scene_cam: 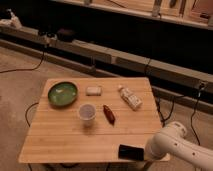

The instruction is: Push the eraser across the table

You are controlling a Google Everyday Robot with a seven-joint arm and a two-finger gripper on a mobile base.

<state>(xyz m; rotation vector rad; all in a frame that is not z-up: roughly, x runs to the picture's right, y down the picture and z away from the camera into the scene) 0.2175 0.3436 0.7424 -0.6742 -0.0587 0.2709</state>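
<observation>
While closed jaws sit beside one eraser (131,151), one cup (87,113) stands apart.

The bamboo bench (60,135) carries a green bowl (62,94), a whitish pad (93,90), a lying bottle (130,97), a cup (87,113) and a dark red oblong thing (108,113). At its near edge lies the black eraser (131,151), with the closed gripper (148,151) just beside it.

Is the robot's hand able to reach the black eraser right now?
Probably yes. The hand is right beside the eraser at the table's near edge, and nothing lies between them.
</observation>
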